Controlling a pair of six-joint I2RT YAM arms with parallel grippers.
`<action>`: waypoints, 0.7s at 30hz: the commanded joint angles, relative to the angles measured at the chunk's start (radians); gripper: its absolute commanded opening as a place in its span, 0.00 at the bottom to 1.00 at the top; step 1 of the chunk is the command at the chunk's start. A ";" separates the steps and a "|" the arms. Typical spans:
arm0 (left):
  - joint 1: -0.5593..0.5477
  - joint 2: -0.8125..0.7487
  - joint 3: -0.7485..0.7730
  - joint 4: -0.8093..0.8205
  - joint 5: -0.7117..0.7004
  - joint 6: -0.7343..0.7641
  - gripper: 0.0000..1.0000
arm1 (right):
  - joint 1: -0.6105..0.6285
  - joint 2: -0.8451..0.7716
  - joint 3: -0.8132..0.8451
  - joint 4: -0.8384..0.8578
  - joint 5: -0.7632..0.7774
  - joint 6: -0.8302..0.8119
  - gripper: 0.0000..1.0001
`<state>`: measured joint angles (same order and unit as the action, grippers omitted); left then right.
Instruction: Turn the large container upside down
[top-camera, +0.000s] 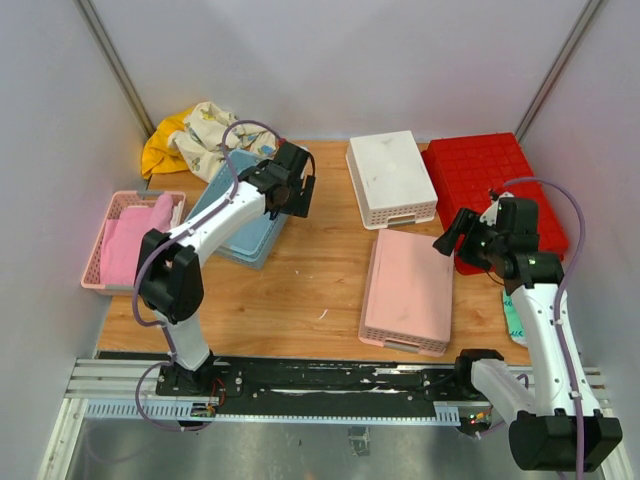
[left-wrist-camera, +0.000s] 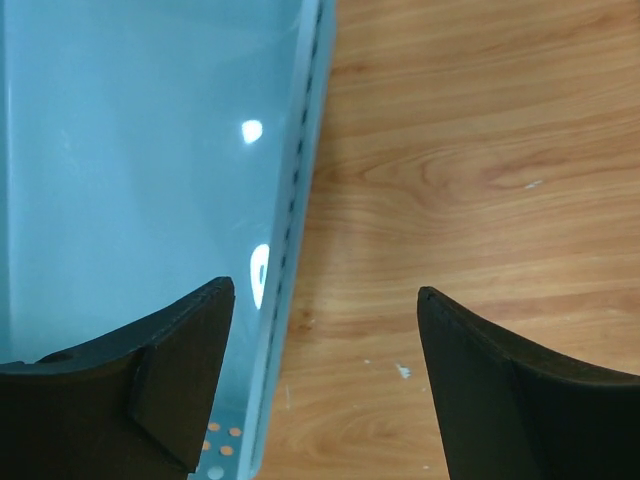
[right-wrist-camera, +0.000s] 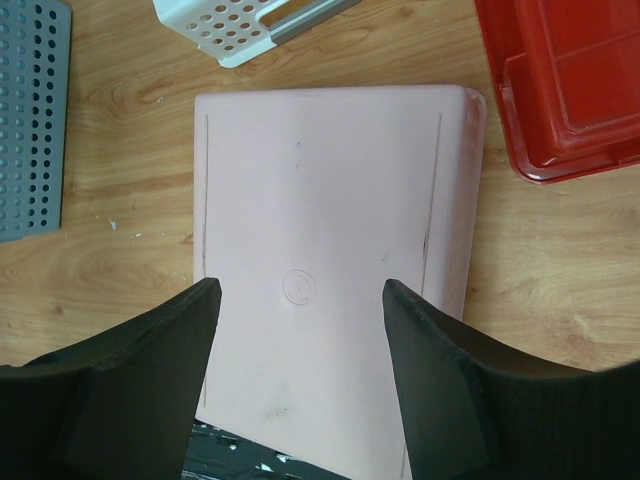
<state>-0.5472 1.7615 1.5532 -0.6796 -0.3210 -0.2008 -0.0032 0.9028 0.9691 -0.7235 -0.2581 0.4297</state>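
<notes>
The large red container (top-camera: 492, 180) lies at the back right of the table with its grid-ribbed face up. Its near left corner shows in the right wrist view (right-wrist-camera: 570, 80). My right gripper (top-camera: 453, 233) is open and empty, just left of the container's near left corner. It hovers over an upside-down pink basket (right-wrist-camera: 330, 200), as the right wrist view (right-wrist-camera: 300, 295) shows. My left gripper (top-camera: 300, 192) is open and empty, far from the container. It straddles the right edge of a blue basket (left-wrist-camera: 140, 150), as the left wrist view (left-wrist-camera: 325, 300) shows.
A white basket (top-camera: 392, 178) lies upside down left of the red container. The pink basket (top-camera: 408, 290) lies in front of it. A pink basket holding pink cloth (top-camera: 130, 240) is at the far left. Yellow and patterned cloths (top-camera: 195, 135) lie at the back left.
</notes>
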 joint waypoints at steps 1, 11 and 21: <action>0.052 0.015 -0.037 0.011 -0.016 0.006 0.73 | -0.009 0.002 -0.019 0.025 -0.012 0.000 0.68; 0.059 -0.009 -0.111 0.031 0.089 -0.044 0.10 | -0.009 0.036 -0.017 0.052 -0.033 0.009 0.65; -0.031 -0.252 -0.339 -0.038 0.229 -0.157 0.00 | -0.007 0.045 -0.023 0.066 -0.047 0.010 0.63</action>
<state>-0.5072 1.6287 1.2980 -0.6346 -0.1711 -0.2726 -0.0032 0.9539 0.9581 -0.6773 -0.2901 0.4370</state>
